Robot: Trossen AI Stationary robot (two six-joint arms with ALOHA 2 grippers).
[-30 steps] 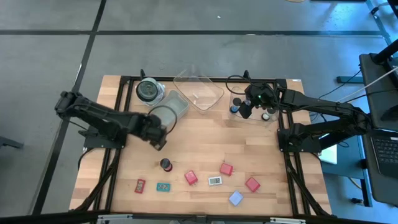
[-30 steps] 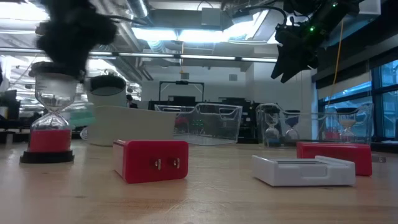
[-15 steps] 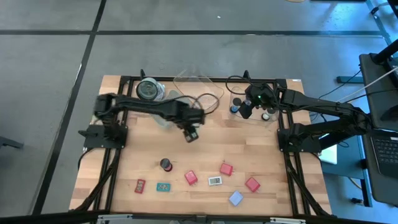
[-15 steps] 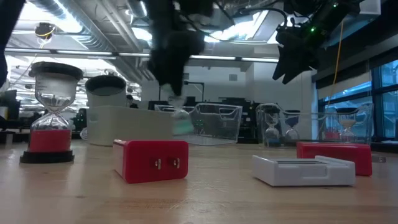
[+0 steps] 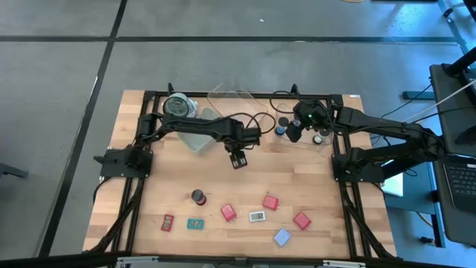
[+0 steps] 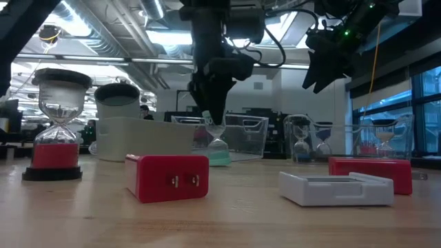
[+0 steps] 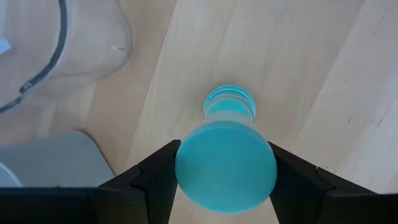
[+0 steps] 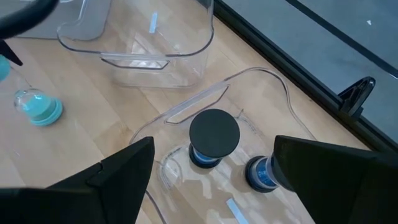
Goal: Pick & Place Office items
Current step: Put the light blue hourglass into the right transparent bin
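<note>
A teal sand timer point(image 7: 226, 163) is held by its top cap in the left gripper point(image 5: 238, 159), its base on the bare table point(image 5: 297, 179) beside the clear trays point(image 8: 149, 50). Light, slippery, breakable glass (caps are judged safest). The right gripper point(image 8: 211, 180) is spread, empty. No lettering is legible.

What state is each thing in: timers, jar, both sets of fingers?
Teal-capped sand timer: upright, top cap gripped.
Left gripper: fingers shut on the teal cap.
Right gripper: fingers open, holding nothing.
Red-based sand timer: upright, untouched.
Black-topped blue sand timer: upright in clear plastic tray.
Round clear jar with dark lid: lid on.
</note>
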